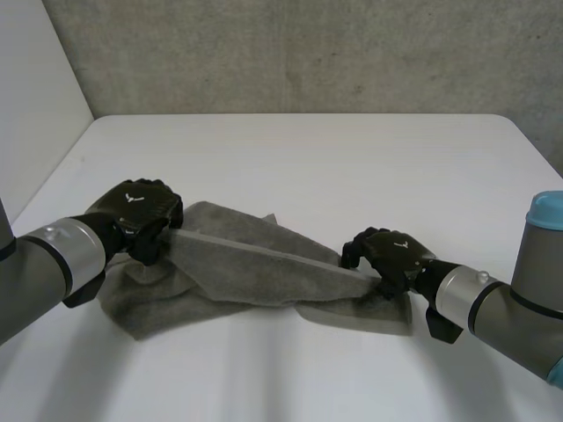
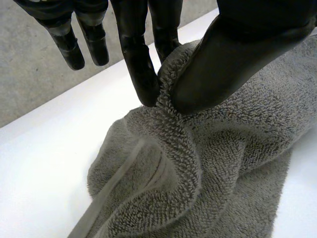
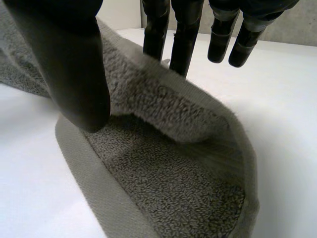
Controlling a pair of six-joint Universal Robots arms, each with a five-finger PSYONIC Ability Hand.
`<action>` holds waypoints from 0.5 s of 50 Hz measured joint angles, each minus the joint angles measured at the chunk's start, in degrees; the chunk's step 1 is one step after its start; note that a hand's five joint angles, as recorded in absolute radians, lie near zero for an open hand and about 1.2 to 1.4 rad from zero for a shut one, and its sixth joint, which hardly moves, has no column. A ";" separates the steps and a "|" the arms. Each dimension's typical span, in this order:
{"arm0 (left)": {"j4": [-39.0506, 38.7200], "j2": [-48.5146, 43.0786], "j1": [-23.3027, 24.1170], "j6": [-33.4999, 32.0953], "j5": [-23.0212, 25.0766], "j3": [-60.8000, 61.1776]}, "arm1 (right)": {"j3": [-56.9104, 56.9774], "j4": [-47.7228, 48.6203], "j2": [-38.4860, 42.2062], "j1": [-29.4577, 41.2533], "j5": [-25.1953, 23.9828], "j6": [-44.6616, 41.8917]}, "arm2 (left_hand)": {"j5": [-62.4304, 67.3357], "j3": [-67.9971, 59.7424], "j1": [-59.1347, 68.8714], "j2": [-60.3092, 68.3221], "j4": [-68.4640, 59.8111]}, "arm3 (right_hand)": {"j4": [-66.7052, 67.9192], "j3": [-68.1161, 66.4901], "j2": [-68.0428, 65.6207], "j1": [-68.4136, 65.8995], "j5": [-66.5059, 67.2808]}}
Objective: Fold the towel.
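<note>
The grey towel [image 1: 237, 272] lay rumpled on the white worktop [image 1: 308, 158], on the side nearer the robot, with one edge lifted and stretched between the two hands. The left hand [image 1: 141, 211] pinched that edge's left end, its thumb pressing a terry fold against its fingers [image 2: 143, 69]. The right hand [image 1: 387, 255] was open around the hemmed right end, thumb and fingers [image 3: 183, 44] apart.

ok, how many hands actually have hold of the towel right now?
1. The left hand pinches the towel at its left end, and the right hand is open around it at its right end. A raised edge runs between them.
</note>
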State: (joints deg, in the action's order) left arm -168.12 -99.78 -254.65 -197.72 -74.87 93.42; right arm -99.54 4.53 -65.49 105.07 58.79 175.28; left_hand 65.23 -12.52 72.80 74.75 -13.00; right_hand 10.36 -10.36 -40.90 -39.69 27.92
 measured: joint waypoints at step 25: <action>0.20 0.17 -0.76 4.58 0.18 -0.26 | 3.77 -2.58 -6.10 -2.40 -3.45 -3.88 | 0.00 0.00 0.00 -0.01 0.00 | 0.00 -0.01 -32.46 -35.43 38.25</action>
State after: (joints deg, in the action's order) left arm -167.92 -99.61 -255.41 -193.15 -74.70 93.16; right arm -95.77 1.95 -71.59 102.68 55.34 171.41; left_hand 65.23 -12.52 72.80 74.74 -13.00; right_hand 10.37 -10.37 -73.36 -75.12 66.17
